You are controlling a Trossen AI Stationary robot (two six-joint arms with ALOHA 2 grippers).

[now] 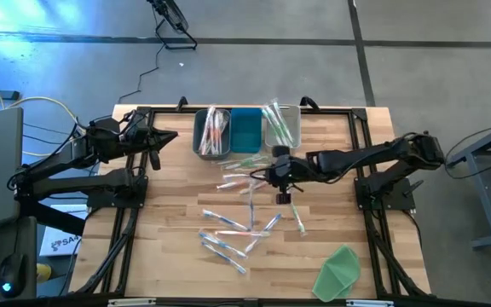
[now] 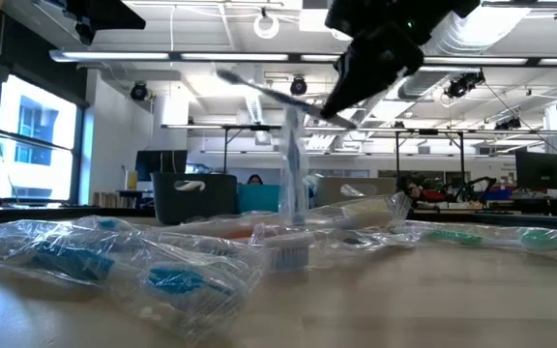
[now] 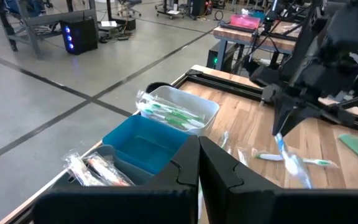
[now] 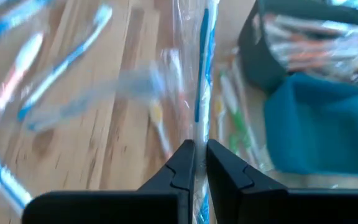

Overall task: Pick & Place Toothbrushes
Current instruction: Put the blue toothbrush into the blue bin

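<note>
Wooden table [image 1: 169, 256] under my right gripper [image 4: 196, 163], pinching a blue toothbrush [image 4: 202, 68]; left gripper [image 3: 197, 163] squeezed closed.

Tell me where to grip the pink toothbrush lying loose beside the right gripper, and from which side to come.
Take the pink toothbrush at mid-handle, coming straight down from above. It lies flat on the table, so only its long sides offer a pinch; set the fingers across its length. The right gripper is shut on a blue toothbrush.

Wrapped toothbrushes [image 1: 233, 223] lie scattered on the wood; one blue toothbrush [image 4: 202, 68] hangs pinched above them
</note>
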